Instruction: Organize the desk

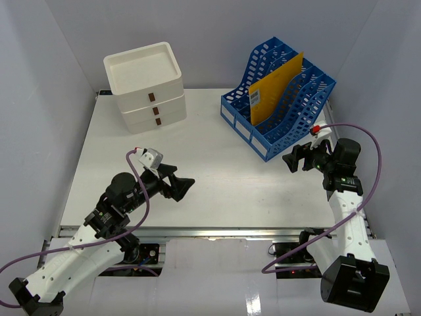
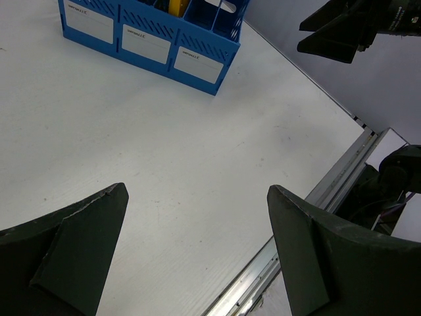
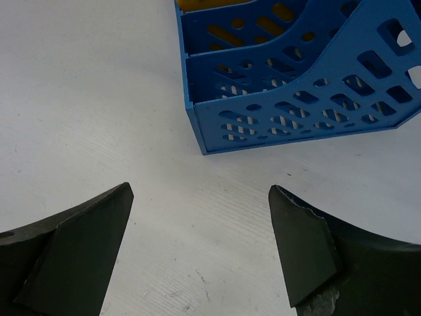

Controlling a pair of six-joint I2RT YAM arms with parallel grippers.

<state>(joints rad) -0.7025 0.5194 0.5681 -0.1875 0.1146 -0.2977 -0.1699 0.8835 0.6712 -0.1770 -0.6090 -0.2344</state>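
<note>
Both hands are spread wide and hold nothing. The left hand [image 1: 185,184] hovers over the near-left part of the surface [image 1: 217,158], fingers aimed toward the far right. The right hand [image 1: 287,162] hangs near the right edge, close to the near corner of the blue file rack [image 1: 279,115].

No loose item shows on the white surface. It carries only the rack at the far right and the white three-drawer box [image 1: 148,89] at the far left. A yellow folder [image 1: 276,89] stands on edge in a middle slot of the rack. Its long side runs along the slot from the labelled front toward the back, and it leans against the divider.

The right arm is clearly the nearer one to the rack. In its wrist view the rack's perforated side wall and end corner lie just ahead of the open fingers [image 3: 79,243], slightly to the right of centre. The left wrist view shows the labelled front of the rack well apart, far up the surface, with bare white between the fingers [image 2: 72,247].

So the tidying looks close to finished — if the folder or rack needs any nudge, it falls to the right hand, reaching forward and a little leftward. Otherwise both arms likely only need to pull back.
</note>
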